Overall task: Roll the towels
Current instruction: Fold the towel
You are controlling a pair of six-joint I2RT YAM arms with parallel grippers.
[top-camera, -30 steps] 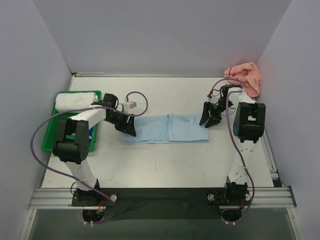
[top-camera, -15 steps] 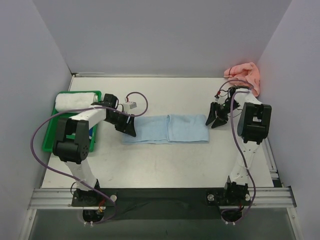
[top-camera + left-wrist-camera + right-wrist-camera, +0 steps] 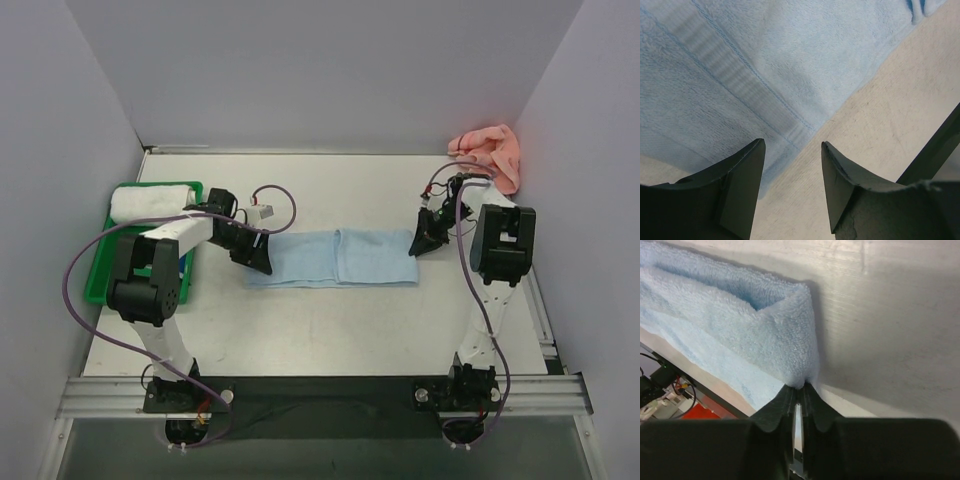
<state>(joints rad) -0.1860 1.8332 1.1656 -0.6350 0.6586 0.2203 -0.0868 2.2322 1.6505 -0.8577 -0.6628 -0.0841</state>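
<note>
The light blue towel [image 3: 335,257] lies flat as a long strip across the middle of the table. My left gripper [image 3: 258,260] is open at its left end; in the left wrist view [image 3: 792,145] the fingers straddle the towel's [image 3: 765,55] corner edge and hold nothing. My right gripper [image 3: 421,240] is at the towel's right end. In the right wrist view [image 3: 801,386] it is shut, pinching the edge of the blue towel [image 3: 740,340], which is lifted into a fold. The salmon pink towel [image 3: 490,150] lies crumpled at the back right corner.
A green tray [image 3: 100,275] stands at the left and holds a white rolled cloth [image 3: 150,200]. Grey walls close in the back and both sides. The arms' purple cables loop over the table near each wrist.
My right gripper, open before, drew a little to the right, then came back to the towel's right end and shut on its edge. The left arm has barely moved.
</note>
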